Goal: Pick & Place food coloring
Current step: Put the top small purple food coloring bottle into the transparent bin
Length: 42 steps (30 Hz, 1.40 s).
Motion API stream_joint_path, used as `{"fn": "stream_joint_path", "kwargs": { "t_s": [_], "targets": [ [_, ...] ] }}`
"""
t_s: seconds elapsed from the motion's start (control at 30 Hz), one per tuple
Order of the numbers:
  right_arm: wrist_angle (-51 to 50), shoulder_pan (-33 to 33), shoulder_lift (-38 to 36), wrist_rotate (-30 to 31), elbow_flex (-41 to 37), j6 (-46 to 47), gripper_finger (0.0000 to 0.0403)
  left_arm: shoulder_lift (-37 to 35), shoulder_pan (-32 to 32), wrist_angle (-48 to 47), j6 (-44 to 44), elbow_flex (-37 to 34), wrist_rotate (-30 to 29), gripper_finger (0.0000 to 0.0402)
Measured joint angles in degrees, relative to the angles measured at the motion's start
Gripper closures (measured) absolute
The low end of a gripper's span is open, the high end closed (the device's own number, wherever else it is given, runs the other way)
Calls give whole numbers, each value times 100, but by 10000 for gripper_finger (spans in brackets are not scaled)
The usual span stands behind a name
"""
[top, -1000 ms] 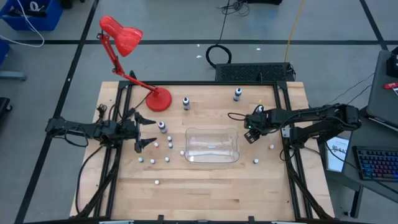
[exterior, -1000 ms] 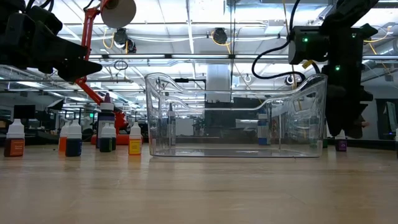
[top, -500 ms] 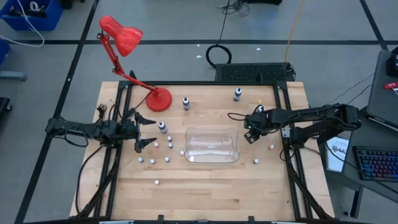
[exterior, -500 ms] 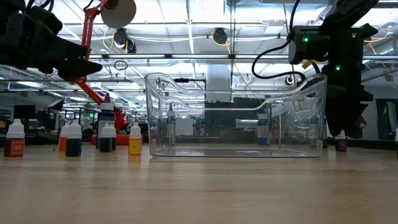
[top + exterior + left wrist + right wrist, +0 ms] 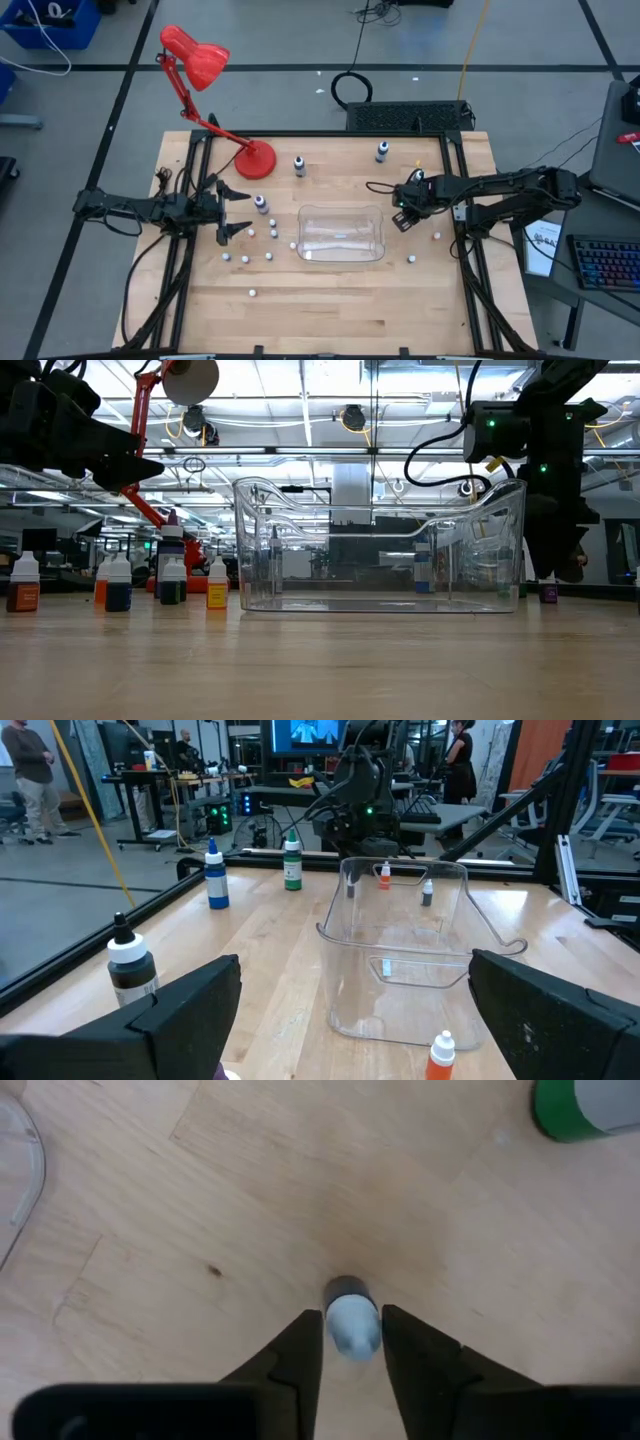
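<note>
Bottles of food coloring (image 5: 253,293) stand scattered over the near left of the table (image 5: 330,320), tiny and upright, and two more sit near the right edge. Behind them, mid-table, is the clear container (image 5: 340,232), which looks empty.

Just beyond the container's far right corner, the right gripper (image 5: 402,216) points straight down at one more food coloring bottle (image 5: 352,1322). The wrist view looks down onto its pale cap. The bottle stands upright, so its long axis runs up toward the gripper, and it sits squarely between the two dark fingers (image 5: 300,1352). The fingers have drawn in narrow and appear to pinch the cap from both sides. With the bottle directly underneath, the coming move is probably a straight lift and then a short carry left and nearer, over the container wall. This arm is far the closer one to that bottle.

The left gripper (image 5: 232,212) hangs above the left cluster with its jaws spread wide, holding nothing.

Farther back stand three taller bottles (image 5: 299,165) and the red lamp (image 5: 256,158).
</note>
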Motion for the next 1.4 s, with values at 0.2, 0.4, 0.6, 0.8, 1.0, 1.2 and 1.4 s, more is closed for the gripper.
{"fn": "stream_joint_path", "kwargs": {
  "t_s": [0.2, 0.4, 0.6, 0.8, 1.0, 1.2, 1.4],
  "targets": [
    [15, 0, 0, 2, 0, 0, 335, -1, 0, -1, 0, -1, -1, 14],
    [17, 0, -2, 13, 0, -112, 347, -1, 1, 1, 0, 1, 0, 14],
    [17, 0, -2, 22, 2, -284, 362, -1, 1, 1, 0, -1, 0, 14],
    [107, 32, -3, 33, 9, -447, 362, 0, 0, 1, 0, 0, 0, 14],
    [-135, 207, -65, 137, 578, -522, 363, -2, 0, 1, 0, -1, -1, 14],
    [-1261, 597, -107, 949, 1859, -470, 363, 0, -1, 1, 0, 1, 1, 14],
    [-1368, 1019, -68, 1366, 3027, -398, 363, 0, 0, 0, 0, 0, 1, 14]
  ]
}}
